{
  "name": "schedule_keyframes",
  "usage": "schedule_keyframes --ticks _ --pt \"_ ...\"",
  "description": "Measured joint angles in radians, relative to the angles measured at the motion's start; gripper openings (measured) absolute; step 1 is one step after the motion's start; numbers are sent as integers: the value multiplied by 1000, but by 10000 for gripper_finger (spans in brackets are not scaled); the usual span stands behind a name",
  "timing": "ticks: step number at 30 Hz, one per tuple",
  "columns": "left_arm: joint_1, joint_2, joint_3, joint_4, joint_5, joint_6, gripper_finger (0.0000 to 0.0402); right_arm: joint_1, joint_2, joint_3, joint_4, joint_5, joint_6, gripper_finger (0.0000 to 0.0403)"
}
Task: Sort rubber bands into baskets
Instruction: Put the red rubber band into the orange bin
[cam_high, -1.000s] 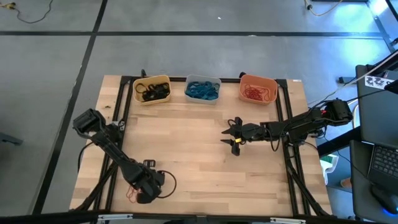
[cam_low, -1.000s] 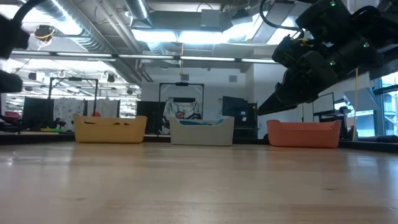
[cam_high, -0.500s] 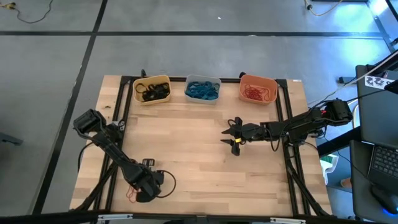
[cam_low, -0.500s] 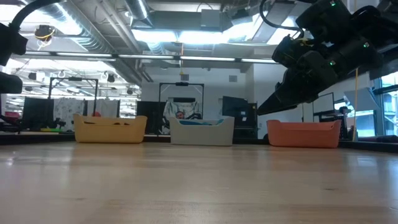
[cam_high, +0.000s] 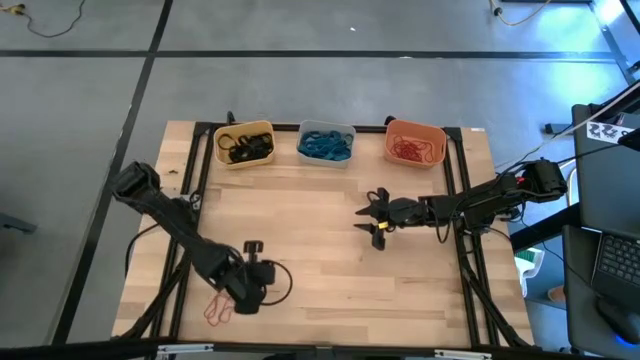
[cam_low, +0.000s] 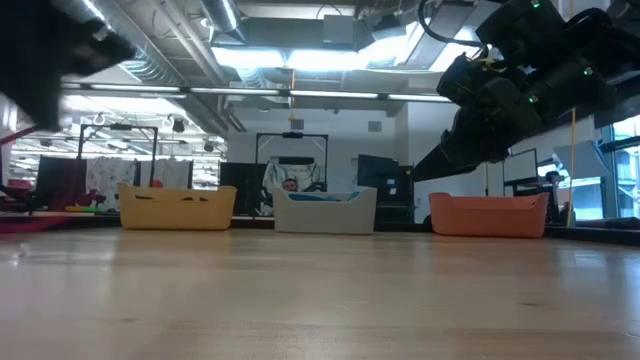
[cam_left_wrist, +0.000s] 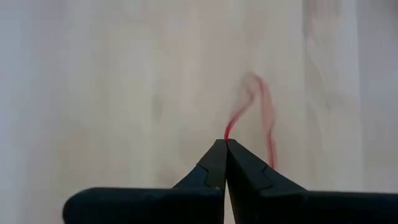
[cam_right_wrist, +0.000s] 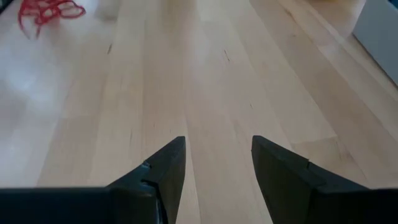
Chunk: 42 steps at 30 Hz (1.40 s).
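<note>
Overhead, table-level and two wrist views

Even bright overhead light, soft shadows on table (cam_high: 330, 260), ceiling strip lights (cam_low: 300, 58) glare in low view w/ foreground wood out of focus, left arm (cam_low: 50, 50) motion-blurred, red rubber band (cam_left_wrist: 252, 118) smeared, left wrist view washed out.

Showing pale, smooth wood planks on the table (cam_high: 330, 250). Looking like matt plastic on the three baskets (cam_high: 325, 143). Looking dark and matt on the left gripper (cam_left_wrist: 225, 149), pinching thin red rubber band (cam_left_wrist: 249, 102).
</note>
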Motion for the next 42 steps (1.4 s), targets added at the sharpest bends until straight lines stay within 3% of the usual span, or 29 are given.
schedule_keyframes --ticks 6,13,19,25,29,33,42 --pt "50 -72 20 15 -214 91 6 0 0 0 69 0 -1 183" --pt "118 -89 20 150 -380 277 4 0 0 0 124 0 20 188" --pt "215 -83 20 249 -388 381 3 0 0 0 169 -79 27 252" --pt "289 -73 20 405 -386 516 7 1 0 0 248 -87 21 313" --pt "338 -52 20 526 -383 629 9 1 0 1 313 -122 11 317" --pt "386 -14 20 627 -312 714 9 2 0 17 331 -155 -15 307" --pt "440 73 19 777 -268 776 10 1 26 94 330 -179 -57 281"
